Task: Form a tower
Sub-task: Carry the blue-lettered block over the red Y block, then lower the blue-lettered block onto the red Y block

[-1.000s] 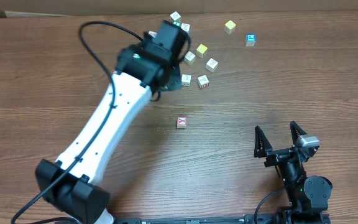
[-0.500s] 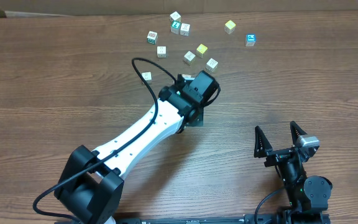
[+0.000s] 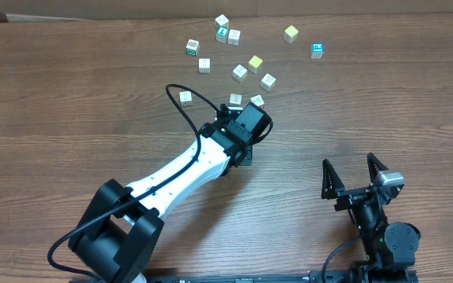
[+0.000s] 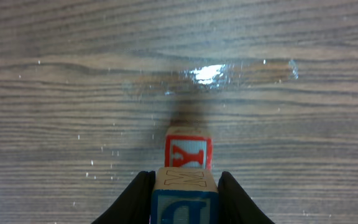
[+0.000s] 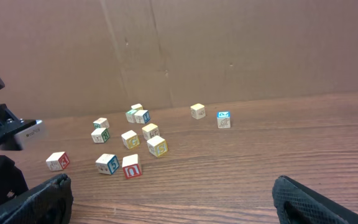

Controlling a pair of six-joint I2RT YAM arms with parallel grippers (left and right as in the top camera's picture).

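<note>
My left gripper (image 4: 185, 178) is shut on a cream cube (image 4: 185, 194) with a blue letter face and an outlined W on its pale face. Just beyond it on the table sits a red-framed Y cube (image 4: 188, 152), partly covered by the held cube. I cannot tell whether the two touch as a tower. In the overhead view the left wrist (image 3: 246, 130) hides both cubes. My right gripper (image 3: 352, 174) stands open near the front right, nothing between its fingers (image 5: 39, 199).
Several loose letter cubes lie at the back of the wooden table, among them a blue-topped one (image 3: 317, 50), a yellow one (image 3: 291, 33) and a red-lettered one (image 5: 131, 167). A cardboard wall (image 5: 229, 50) stands behind them.
The left arm swung from the cube cluster at the back to the table's middle, carrying the blue-faced cube, and now covers the red cube. The right arm has not moved.
</note>
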